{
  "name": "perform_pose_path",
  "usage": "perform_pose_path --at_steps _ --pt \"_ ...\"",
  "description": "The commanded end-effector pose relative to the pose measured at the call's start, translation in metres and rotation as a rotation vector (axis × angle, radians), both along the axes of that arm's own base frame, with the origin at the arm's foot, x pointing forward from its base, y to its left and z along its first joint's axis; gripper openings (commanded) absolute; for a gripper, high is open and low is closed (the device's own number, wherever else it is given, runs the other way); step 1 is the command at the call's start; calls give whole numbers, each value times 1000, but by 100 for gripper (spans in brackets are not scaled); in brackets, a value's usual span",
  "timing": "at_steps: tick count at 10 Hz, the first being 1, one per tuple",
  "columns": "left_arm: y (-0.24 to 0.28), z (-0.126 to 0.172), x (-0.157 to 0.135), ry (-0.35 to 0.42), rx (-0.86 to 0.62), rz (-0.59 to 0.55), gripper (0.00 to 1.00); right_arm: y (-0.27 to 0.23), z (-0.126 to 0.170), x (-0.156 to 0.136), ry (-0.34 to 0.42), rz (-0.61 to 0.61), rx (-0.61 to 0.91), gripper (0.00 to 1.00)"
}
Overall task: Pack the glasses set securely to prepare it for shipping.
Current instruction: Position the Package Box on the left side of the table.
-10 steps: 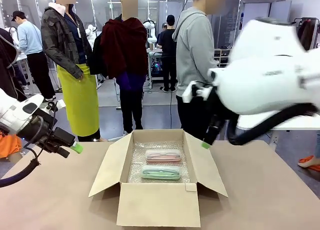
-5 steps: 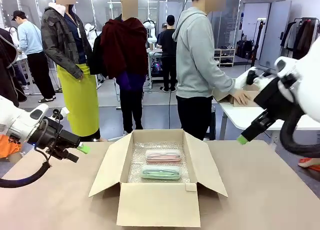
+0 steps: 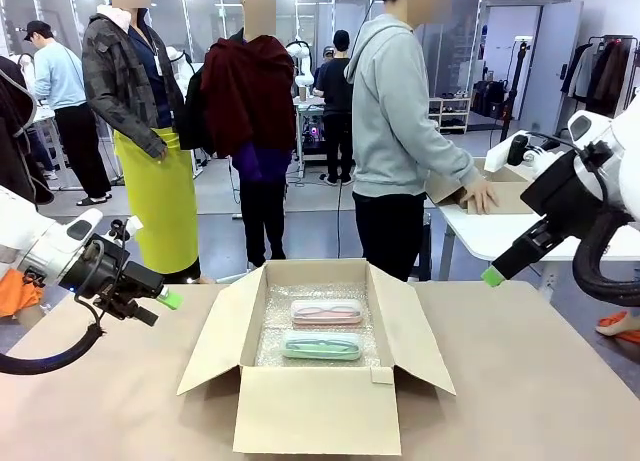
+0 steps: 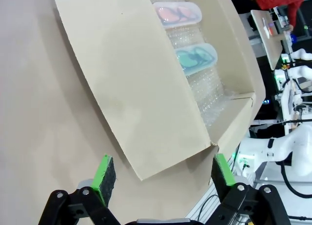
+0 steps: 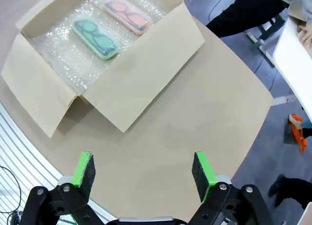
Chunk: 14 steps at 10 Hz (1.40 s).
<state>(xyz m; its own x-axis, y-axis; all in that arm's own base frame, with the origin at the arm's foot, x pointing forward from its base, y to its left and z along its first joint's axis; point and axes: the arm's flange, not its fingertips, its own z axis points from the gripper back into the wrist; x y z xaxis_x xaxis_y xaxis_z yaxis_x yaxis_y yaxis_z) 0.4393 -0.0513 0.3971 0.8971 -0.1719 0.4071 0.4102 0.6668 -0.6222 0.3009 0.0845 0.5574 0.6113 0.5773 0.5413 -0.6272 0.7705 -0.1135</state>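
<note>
- Cardboard box (image 3: 315, 406) sits at the tabletop's (image 3: 520, 381) middle near the near edge, flaps spread, floor lined with bubble wrap (image 3: 312, 331).
- Pink glasses case (image 3: 326, 312) lies toward the box's far wall; mint glasses case (image 3: 321, 345) lies just beside it, nearer.
- Left gripper (image 4: 163, 175) hangs released, empty, over the tabletop's left edge.
- Right gripper (image 5: 141, 173) hangs released, empty, above the right edge.
</note>
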Motion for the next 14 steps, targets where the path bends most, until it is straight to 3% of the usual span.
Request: perform_pose_path --at_steps 1,2,3,8,11,14 --pt "1 -1 -1 5 -23 -1 100 2 1 -2 -11 -3 -9 100" --pt "0 0 0 0 0 0 100 2 1 -2 -11 -3 -9 100" --pt "2 -10 18 96 -67 5 100 2 1 -2 -11 -3 -9 100" --pt "26 -65 61 125 -253 115 100 2 1 -2 -11 -3 -9 100" --pt "24 -105 73 193 -338 112 100 2 1 -2 -11 -3 -9 100" --pt "12 -125 76 220 -389 121 100 2 1 -2 -11 -3 -9 100"
